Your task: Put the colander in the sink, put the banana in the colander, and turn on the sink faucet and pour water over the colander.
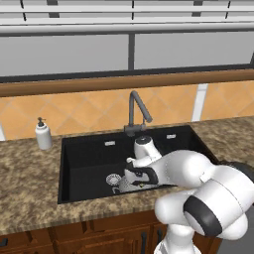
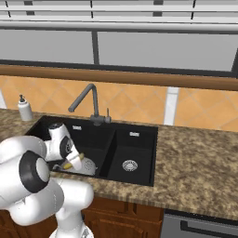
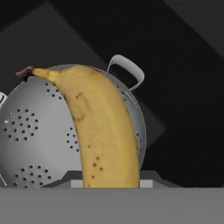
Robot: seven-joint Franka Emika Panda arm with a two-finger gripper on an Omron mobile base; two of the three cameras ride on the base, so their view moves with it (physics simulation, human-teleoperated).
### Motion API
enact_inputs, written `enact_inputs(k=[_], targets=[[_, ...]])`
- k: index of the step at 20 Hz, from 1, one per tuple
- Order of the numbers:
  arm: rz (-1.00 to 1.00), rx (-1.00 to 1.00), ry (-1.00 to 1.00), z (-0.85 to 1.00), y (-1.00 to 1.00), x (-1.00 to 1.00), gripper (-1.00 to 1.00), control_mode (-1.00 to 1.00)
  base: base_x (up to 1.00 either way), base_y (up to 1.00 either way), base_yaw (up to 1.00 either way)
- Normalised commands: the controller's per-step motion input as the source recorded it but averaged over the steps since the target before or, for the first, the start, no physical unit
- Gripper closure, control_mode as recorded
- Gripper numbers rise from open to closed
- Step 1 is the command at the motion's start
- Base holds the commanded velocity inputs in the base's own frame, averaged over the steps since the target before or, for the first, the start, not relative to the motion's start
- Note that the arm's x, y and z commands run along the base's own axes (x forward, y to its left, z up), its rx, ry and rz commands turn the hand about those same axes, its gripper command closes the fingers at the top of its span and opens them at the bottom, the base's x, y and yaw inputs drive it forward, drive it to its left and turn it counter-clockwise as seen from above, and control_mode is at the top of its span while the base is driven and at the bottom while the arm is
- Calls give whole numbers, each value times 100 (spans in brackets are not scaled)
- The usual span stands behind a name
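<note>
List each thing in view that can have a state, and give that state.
gripper: shut on the banana, low over the larger basin.
banana: held above the colander's bowl, not yet released.
colander: upright in the sink, nothing lying in it.
sink: colander in the larger basin, no water visible.
sink faucet: off, no stream from its spout.
soap dispenser: upright on the counter.

The colander [image 3: 30,131] is brushed silver metal with a soft sheen, dotted with small holes. The banana [image 3: 103,135] has matt yellow skin (brown-freckled, dark at the stem). The sink [image 2: 139,158] is matt black, the sink faucet [image 1: 136,111] dull grey metal. The counter [image 2: 195,162] looks like speckled brown stone.
</note>
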Motion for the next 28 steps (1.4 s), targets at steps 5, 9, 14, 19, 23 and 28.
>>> enact_inputs(k=[5,9,14,19,23,28], targets=[[0,0,0,-33,-1,18,100,-100,0,0,0],[0,0,0,-28,0,7,100,-100,0,0,0],[0,0,0,-27,0,12,100,-100,0,0,0],[0,0,0,-24,0,22,100,-100,0,0,0],[0,0,0,-32,0,14,100,-100,0,0,0],[0,0,0,-33,0,2,100,-100,0,0,0]])
